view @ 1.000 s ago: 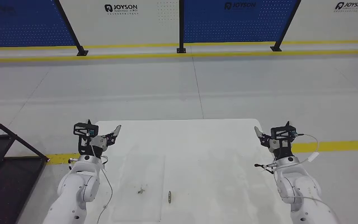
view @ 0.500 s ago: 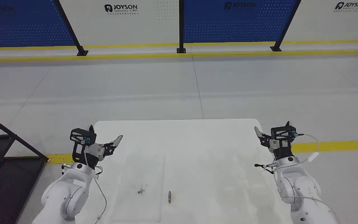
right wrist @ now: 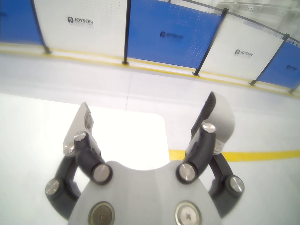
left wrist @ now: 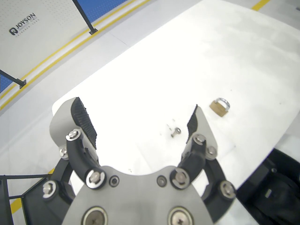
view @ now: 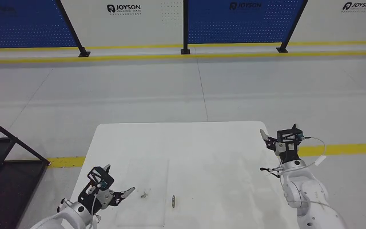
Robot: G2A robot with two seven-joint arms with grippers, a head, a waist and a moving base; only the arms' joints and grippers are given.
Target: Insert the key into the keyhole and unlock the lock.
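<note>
The left hand (left wrist: pixel 136 105), released, is swinging in over the surface (left wrist: pixel 211 47) toward the key (left wrist: pixel 175 132), the lock (left wrist: pixel 219 107) lying just beyond; the right hand (right wrist: pixel 147 100), released, is staying put.

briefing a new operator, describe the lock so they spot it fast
On the white table, look near the robot's edge, past the open left gripper. Two things lie there: the padlock is the brass block with a silver shackle; the key is tiny and grey.

I see white table (view: pixel 217 149) on pale grey floor (view: pixel 171 91); beyond table, yellow floor line (view: pixel 143 58), blue-and-white fence panels (view: pixel 240 20); black rack (view: pixel 14 189) beside table.
</note>
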